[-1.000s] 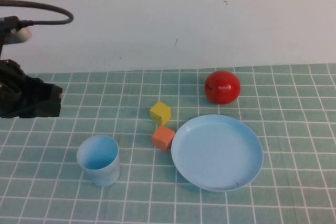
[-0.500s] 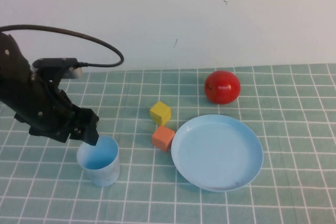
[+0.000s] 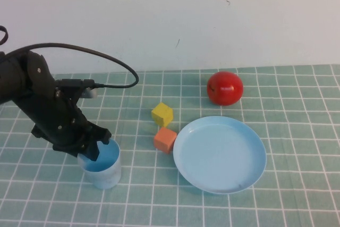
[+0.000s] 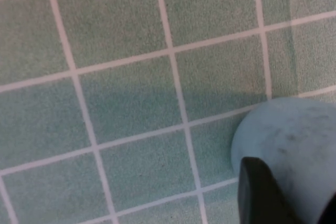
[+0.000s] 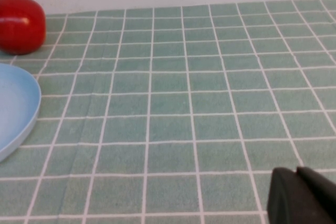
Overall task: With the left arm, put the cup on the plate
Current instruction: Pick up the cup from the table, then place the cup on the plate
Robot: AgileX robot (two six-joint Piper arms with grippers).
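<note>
The cup (image 3: 102,165) was a small, light blue, handleless tumbler, slightly tapered toward its base, standing upright with its mouth up on the green checked mat (image 3: 297,99), toward the near left of the scene. In the left wrist view its outer wall (image 4: 294,145) looked matt and faintly scuffed. It stood well apart from the plate (image 3: 219,154), a wide, shallow, light blue round dish with a raised rim, lying flat to the right of the cup.

The left gripper (image 3: 99,148) was down at the cup's rim on its far left side, one dark finger (image 4: 262,192) lying against the cup wall. The fingers had not yet closed on the cup.

The right gripper (image 5: 302,198) showed only as a dark tip low over the mat, right of the plate; it was shut on nothing.

An orange cube (image 3: 165,140) sat just beside the plate's left edge, a yellow cube (image 3: 162,114) just behind it, and a red apple (image 3: 224,87) beyond the plate.

No brand, label or legible writing was visible on any item.
</note>
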